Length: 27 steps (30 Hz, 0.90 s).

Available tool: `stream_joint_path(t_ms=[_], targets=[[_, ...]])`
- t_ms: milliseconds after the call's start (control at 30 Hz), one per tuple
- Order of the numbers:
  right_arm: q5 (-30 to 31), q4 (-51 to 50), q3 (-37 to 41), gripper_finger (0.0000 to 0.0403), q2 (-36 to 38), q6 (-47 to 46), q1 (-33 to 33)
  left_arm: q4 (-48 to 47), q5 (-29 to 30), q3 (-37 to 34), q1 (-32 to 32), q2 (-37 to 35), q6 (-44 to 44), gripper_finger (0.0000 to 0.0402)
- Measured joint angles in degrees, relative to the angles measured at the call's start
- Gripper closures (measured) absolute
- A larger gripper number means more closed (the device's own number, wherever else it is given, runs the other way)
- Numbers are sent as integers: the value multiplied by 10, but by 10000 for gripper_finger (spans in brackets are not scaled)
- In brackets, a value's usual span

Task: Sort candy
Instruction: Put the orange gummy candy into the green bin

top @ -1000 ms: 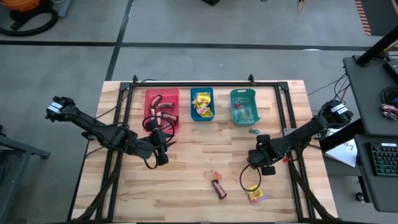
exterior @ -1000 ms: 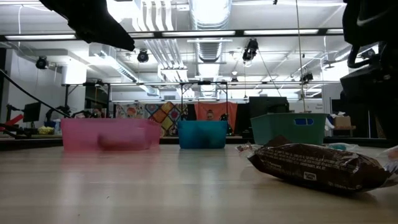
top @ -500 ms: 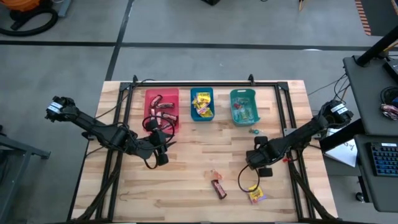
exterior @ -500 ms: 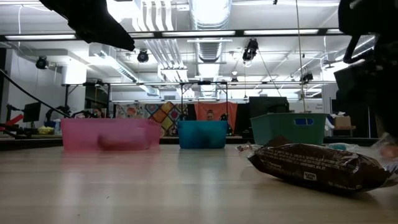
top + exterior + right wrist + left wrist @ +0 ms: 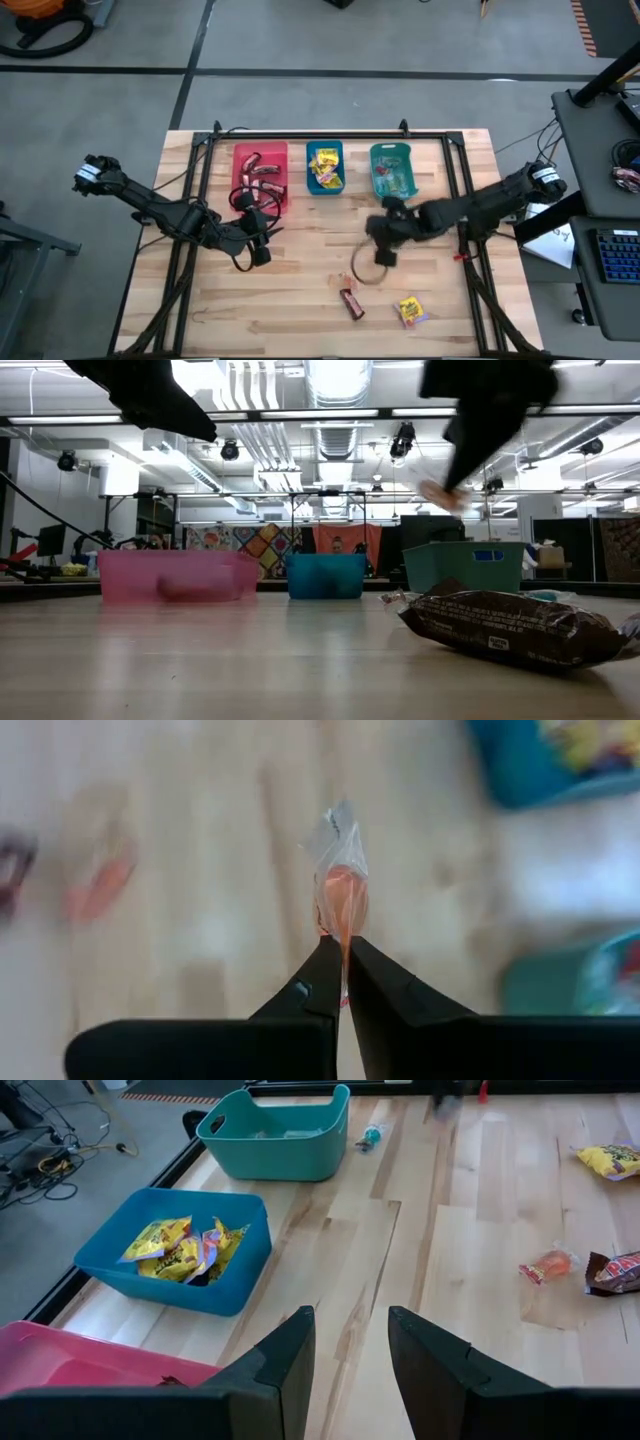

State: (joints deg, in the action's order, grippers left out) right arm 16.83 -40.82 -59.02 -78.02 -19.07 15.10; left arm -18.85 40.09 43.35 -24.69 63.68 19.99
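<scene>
My right gripper (image 5: 343,945) is shut on a small orange twist-wrapped candy (image 5: 343,890). It hangs above the table's middle (image 5: 384,243), in front of the teal bin (image 5: 390,170). On the wood lie a brown bar (image 5: 350,300), a yellow packet (image 5: 411,312), another orange piece (image 5: 548,1266) and a teal piece (image 5: 407,211). The red bin (image 5: 260,175) holds brown bars and the blue bin (image 5: 325,168) holds yellow packets. My left gripper (image 5: 350,1370) stands open and empty near the red bin (image 5: 258,245). My right gripper pinches the orange candy by the wrapper end nearest the fingers (image 5: 343,932), between its two fingertips (image 5: 322,960). The rest of the candy sticks out past the tips. In the low view the candy (image 5: 440,495) hangs below the gripper, lifted clear of the table.
The three bins stand in a row along the far side. A black cable loop (image 5: 362,272) hangs below the right arm over the wood. A dark metal frame (image 5: 460,200) runs around the table. The wood between the two grippers is bare.
My right gripper has gone up and toward the table's left and far side, from near the yellow packet toward the teal bin. The orange candy that lay low at the right of the low view has been lifted clear with it.
</scene>
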Motion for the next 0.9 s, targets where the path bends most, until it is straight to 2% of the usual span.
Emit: stream_joint_path(t_ms=[200, 567, 700, 900], targets=[[17, -8, -60, 391, 0, 8, -123, 0, 0, 0, 0, 0, 0, 288], [9, -39, -67, 390, 0, 160, -379, 0, 0, 0, 0, 0, 0, 288], [8, -53, -59, 390, 0, 198, -439, 0, 0, 0, 0, 0, 0, 288], [8, -53, -28, 390, 0, 209, -482, 0, 0, 0, 0, 0, 0, 288]])
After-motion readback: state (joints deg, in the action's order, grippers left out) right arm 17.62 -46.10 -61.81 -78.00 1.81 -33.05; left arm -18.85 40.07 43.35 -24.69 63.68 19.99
